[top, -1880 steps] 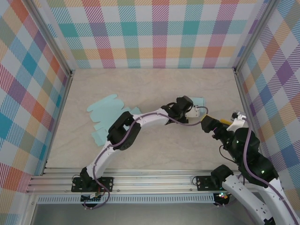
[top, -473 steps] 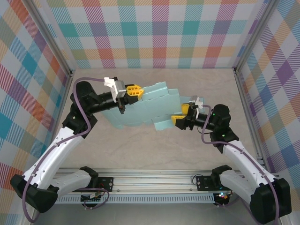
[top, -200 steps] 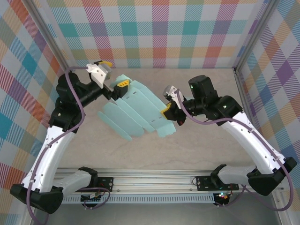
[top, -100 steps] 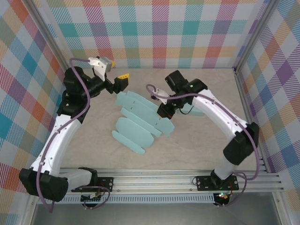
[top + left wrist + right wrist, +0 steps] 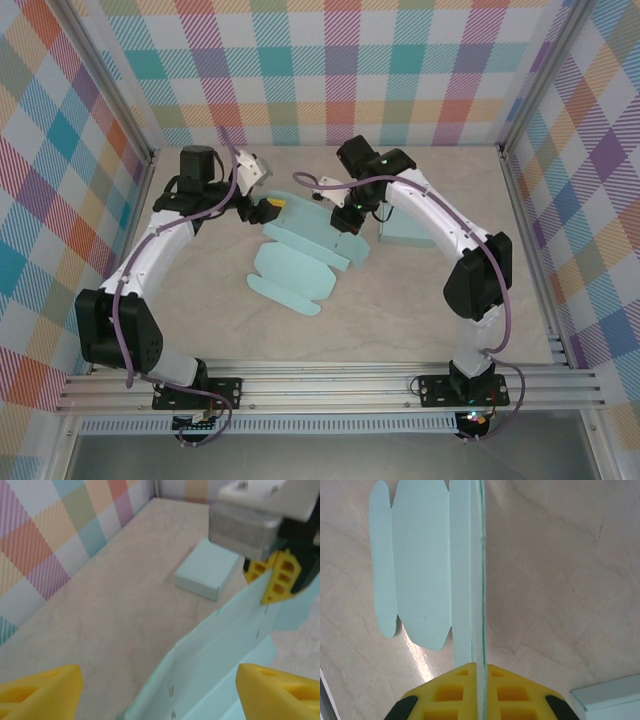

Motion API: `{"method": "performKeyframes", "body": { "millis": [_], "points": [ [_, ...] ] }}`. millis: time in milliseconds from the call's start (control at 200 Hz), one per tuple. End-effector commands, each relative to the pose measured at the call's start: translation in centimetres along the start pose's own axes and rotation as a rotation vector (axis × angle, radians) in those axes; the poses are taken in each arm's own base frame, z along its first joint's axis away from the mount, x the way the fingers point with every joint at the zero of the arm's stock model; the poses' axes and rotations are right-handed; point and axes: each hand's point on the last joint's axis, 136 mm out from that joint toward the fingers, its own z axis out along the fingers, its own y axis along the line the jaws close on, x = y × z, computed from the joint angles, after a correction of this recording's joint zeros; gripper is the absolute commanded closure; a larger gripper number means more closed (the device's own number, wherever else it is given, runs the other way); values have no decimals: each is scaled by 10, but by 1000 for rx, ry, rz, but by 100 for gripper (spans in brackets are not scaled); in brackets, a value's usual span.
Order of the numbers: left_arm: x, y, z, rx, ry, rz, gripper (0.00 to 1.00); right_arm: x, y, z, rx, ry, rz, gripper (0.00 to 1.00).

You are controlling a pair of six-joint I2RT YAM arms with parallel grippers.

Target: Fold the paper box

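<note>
The paper box is a flat pale-teal blank (image 5: 300,262) lying mostly on the table, with its far edge lifted. My right gripper (image 5: 346,214) is shut on that raised edge; in the right wrist view its yellow fingers (image 5: 445,692) pinch the thin sheet (image 5: 420,575) edge-on. My left gripper (image 5: 264,208) hovers at the blank's far left end. In the left wrist view it (image 5: 160,692) stands open, and a raised panel (image 5: 220,640) of the blank lies between its yellow fingertips (image 5: 42,692) without touching them. The right gripper's fingers (image 5: 277,575) show there, clamped on the panel's top.
A folded teal box (image 5: 404,232) sits on the table just right of the right gripper, seen too as the folded box (image 5: 207,569) in the left wrist view. Checked walls and metal posts (image 5: 150,165) close in the table on three sides.
The right gripper has moved left and closed on the blank's far edge; most of the blank lies flat. The left gripper has come up beside its far left end, jaws slightly narrower.
</note>
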Motion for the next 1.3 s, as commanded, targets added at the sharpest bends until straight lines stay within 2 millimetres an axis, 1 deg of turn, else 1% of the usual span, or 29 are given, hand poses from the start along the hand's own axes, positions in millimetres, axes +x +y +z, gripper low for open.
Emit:
{"method": "performKeyframes", "body": {
  "millis": [0, 80, 230, 385, 465, 550, 670, 735, 780, 805, 935, 1000, 1035, 1070, 1095, 1120, 1135, 1220, 1255, 1295],
  "points": [
    [-9, 0, -9, 19, 4, 99, 20, -5, 4, -1, -24, -15, -46, 100],
    [-3, 7, -6, 5, 42, 101, 19, -7, 8, -1, -46, -29, -52, 100],
    [0, 3, -4, 52, 78, 95, 19, -10, 10, 1, -63, -43, -61, 100],
    [8, -5, -5, 113, 124, 83, 29, -12, 12, 0, -73, -49, -69, 100],
    [10, -9, -5, 129, 132, 86, 31, -11, 12, -2, -76, -47, -72, 100],
    [12, -7, -2, 118, 150, 87, 32, -13, 14, -4, -81, -49, -73, 100],
    [19, -4, 6, 103, 210, 96, 44, -14, 16, -6, -93, -55, -72, 100],
    [20, -3, 9, 104, 220, 93, 57, -14, 16, -6, -94, -54, -72, 100],
    [20, -4, 10, 107, 221, 90, 69, -13, 16, -6, -94, -51, -71, 100],
    [20, -3, 10, 105, 222, 88, 74, -13, 16, -5, -92, -48, -71, 100],
    [14, -6, 11, 107, 191, 83, 84, -8, 8, -2, -53, -18, -50, 100],
    [11, -5, 13, 95, 168, 71, 94, -5, 1, -1, -12, -6, -22, 100],
    [10, -3, 15, 78, 157, 58, 100, -3, -3, 0, 11, -1, -1, 95],
    [9, -2, 16, 62, 144, 50, 100, -1, -6, 0, 32, -3, 15, 90],
    [9, -1, 17, 48, 138, 44, 100, 1, -7, 0, 44, -1, 29, 84],
    [8, 0, 18, 28, 133, 40, 100, 2, -9, -1, 63, -4, 41, 73],
    [9, 1, 19, 15, 132, 36, 100, 3, -10, -2, 75, -6, 49, 69],
    [12, -2, 23, -43, 107, 20, 100, 7, -14, -9, 139, -48, 85, 52],
    [12, -4, 24, -64, 91, 21, 100, 8, -16, -13, 167, -75, 100, 46],
    [9, -5, 25, -95, 69, 23, 100, 7, -18, -21, 205, -116, 125, 44]
  ]
}}
